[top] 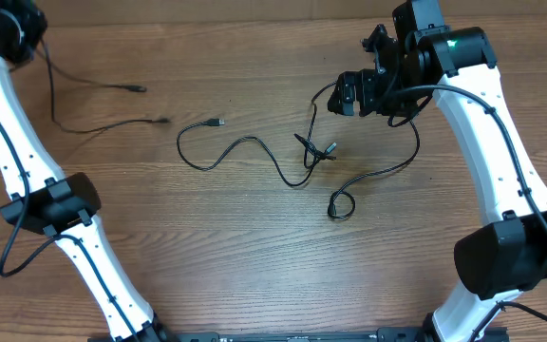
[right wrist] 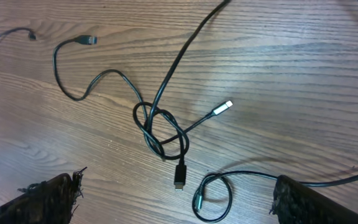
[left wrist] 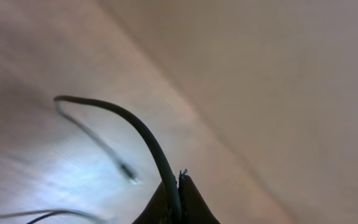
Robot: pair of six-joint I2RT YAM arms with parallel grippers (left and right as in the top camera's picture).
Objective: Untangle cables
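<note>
A knot of thin black cables (top: 313, 152) lies right of the table's middle; it also shows in the right wrist view (right wrist: 160, 134) with a silvery tip (right wrist: 222, 107) and a black plug (right wrist: 179, 177) sticking out. One strand runs left to a plug (top: 218, 123). Another ends in a small loop (top: 340, 204). My right gripper (top: 342, 95) is open and empty above the knot, fingers wide apart (right wrist: 176, 190). My left gripper (top: 22, 33) at the far left corner is shut (left wrist: 178, 202) on a separate black cable (left wrist: 148, 134) that trails onto the table (top: 55, 119).
A loose cable end (top: 141, 88) lies at the back left, close to the held cable's tail (top: 162, 121). The table is brown wood (top: 254, 256). The white arm bases stand at the front left and front right.
</note>
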